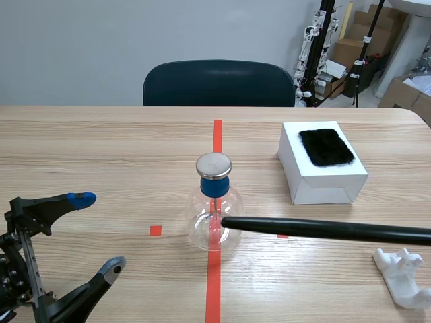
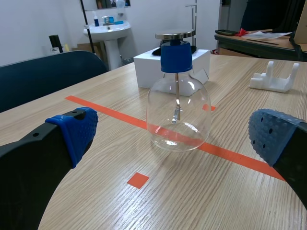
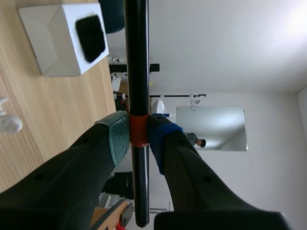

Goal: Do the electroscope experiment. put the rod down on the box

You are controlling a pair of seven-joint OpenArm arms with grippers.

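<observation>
The right gripper (image 3: 139, 136) was clamped on the black rod (image 1: 323, 229) at its orange band, holding it roughly level, tip near the glass flask (image 1: 214, 219), apart from the white box (image 1: 316, 183). The left gripper (image 1: 97, 233) sat low, fingers wide apart, facing the flask.

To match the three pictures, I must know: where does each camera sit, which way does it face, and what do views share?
Scene view: centred on the robot's side, facing across the table to the chair; open left gripper shows.
Left wrist view: behind that gripper's pads, facing the electroscope and box.
Right wrist view: behind the right gripper, shut on the rod; box beyond.
Shared: the box, in all three.
</observation>
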